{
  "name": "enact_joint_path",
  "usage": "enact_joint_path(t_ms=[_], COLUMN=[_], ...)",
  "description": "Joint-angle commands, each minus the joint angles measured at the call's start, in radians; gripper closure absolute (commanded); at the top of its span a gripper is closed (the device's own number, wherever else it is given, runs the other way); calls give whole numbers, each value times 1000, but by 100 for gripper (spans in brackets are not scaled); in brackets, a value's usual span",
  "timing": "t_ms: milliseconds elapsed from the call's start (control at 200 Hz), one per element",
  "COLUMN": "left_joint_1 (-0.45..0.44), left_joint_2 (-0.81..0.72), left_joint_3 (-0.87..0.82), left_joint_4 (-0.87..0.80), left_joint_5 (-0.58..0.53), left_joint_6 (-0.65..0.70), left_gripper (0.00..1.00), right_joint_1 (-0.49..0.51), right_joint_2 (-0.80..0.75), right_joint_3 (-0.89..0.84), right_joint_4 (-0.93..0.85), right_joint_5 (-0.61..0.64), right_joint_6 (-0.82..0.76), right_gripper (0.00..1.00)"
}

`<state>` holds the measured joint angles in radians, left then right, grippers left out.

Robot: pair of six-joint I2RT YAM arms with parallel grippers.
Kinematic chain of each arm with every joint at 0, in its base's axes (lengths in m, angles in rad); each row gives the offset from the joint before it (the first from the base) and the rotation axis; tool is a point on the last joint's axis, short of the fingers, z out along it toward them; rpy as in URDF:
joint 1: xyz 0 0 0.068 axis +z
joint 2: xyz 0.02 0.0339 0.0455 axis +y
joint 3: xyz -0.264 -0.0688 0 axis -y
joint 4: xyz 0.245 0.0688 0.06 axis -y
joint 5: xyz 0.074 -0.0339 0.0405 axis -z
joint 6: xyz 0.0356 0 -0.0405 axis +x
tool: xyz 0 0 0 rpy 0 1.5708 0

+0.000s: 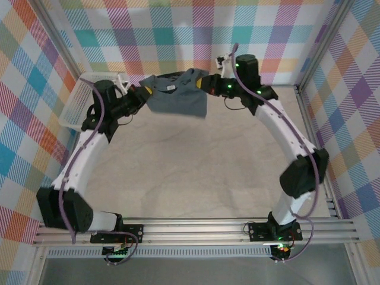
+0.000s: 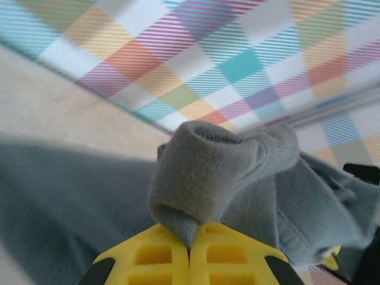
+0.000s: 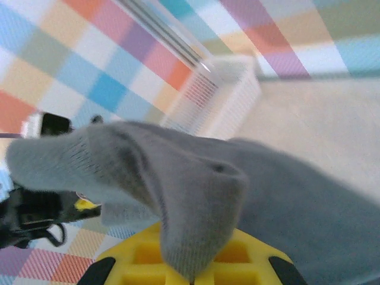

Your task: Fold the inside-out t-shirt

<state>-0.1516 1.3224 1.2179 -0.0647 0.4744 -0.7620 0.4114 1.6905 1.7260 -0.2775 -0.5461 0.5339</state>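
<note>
The slate blue-grey t-shirt (image 1: 177,96) hangs in the air at the far end of the table, stretched between both arms, its small white tag (image 1: 170,87) showing near the top edge. My left gripper (image 1: 144,91) is shut on the shirt's left end; in the left wrist view a bunched fold of the t-shirt (image 2: 214,172) rises from between the closed yellow fingers (image 2: 154,255). My right gripper (image 1: 202,82) is shut on the right end, where the t-shirt (image 3: 196,196) drapes over its yellow fingers (image 3: 249,261).
A white slatted basket (image 1: 81,101) stands at the far left, just behind the left arm; it also appears as the basket (image 3: 219,98) in the right wrist view. Checkered walls close in the back and sides. The beige tabletop (image 1: 190,166) lies below the shirt.
</note>
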Motion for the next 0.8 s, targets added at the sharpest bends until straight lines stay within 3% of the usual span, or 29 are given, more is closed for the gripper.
enact_joint_path(t_ms=[0,185,285,405,615,795], left_joint_1=[-20,-74,-89,-107,-124,-127], left_joint_2=[12,-9,-33,-92,-190,-114], left_joint_3=[-229,-517,-573,-603,-596,-546], left_joint_4=[-10,13,-84,-204,-114,13], left_joint_5=[-29,-28,-51,-157,-238,-403], left_joint_6=[39,38,94,178,169,196], left_gripper=[100,100,100,100,100,100], right_joint_1=[4,13,23,33,37,37], right_joint_2=[38,46,-12,-78,-142,-31], right_joint_3=[-239,-563,-710,-812,-762,-603], right_joint_4=[111,166,197,190,143,98], right_joint_5=[-75,-143,-137,-148,-83,45], right_joint_6=[-36,20,24,34,19,-22], right_gripper=[100,100,100,100,100,100])
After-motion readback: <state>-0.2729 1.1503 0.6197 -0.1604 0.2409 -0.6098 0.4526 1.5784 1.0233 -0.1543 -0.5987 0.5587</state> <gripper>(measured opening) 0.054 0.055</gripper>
